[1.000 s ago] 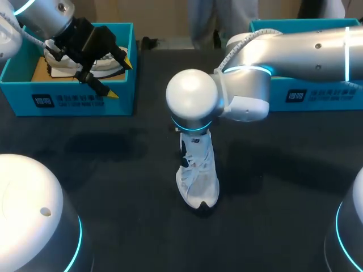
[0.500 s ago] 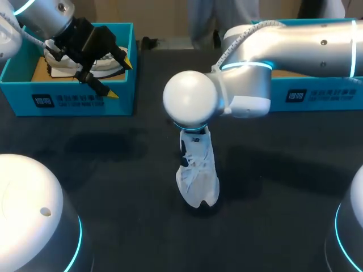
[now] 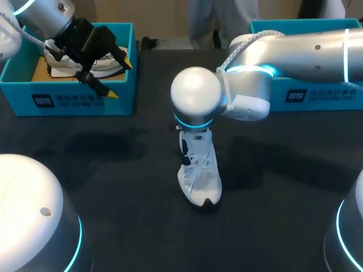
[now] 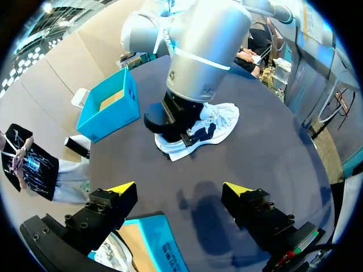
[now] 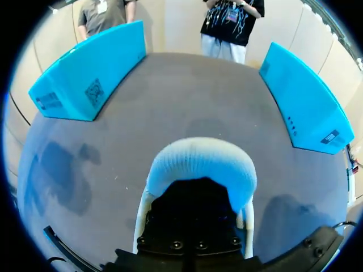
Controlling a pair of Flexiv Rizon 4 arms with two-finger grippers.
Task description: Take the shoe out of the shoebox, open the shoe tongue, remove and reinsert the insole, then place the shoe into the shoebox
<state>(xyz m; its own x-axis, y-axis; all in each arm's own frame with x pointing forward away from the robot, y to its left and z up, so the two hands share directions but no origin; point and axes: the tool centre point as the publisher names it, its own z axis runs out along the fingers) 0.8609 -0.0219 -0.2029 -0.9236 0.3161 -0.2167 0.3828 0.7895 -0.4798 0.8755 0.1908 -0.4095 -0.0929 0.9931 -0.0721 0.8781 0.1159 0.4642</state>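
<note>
White mesh sneaker [image 3: 198, 170], toe toward the worktop's [image 3: 113, 187] near edge; your right gripper [image 5: 191, 218] inside its heel, grip impossible to tell; left gripper [image 4: 180, 190] spread open, well apart from it

Even, moderately bright light comes from overhead. The dark table [image 3: 125, 226] shows soft, diffuse shadows: one below the left arm [image 3: 45, 17], one beside the white shoe [image 3: 199, 175], one under the left gripper [image 4: 178, 187]. The right arm [image 3: 295, 51] carries pale glare on its glossy shell; cyan rings glow at its joints.
</note>
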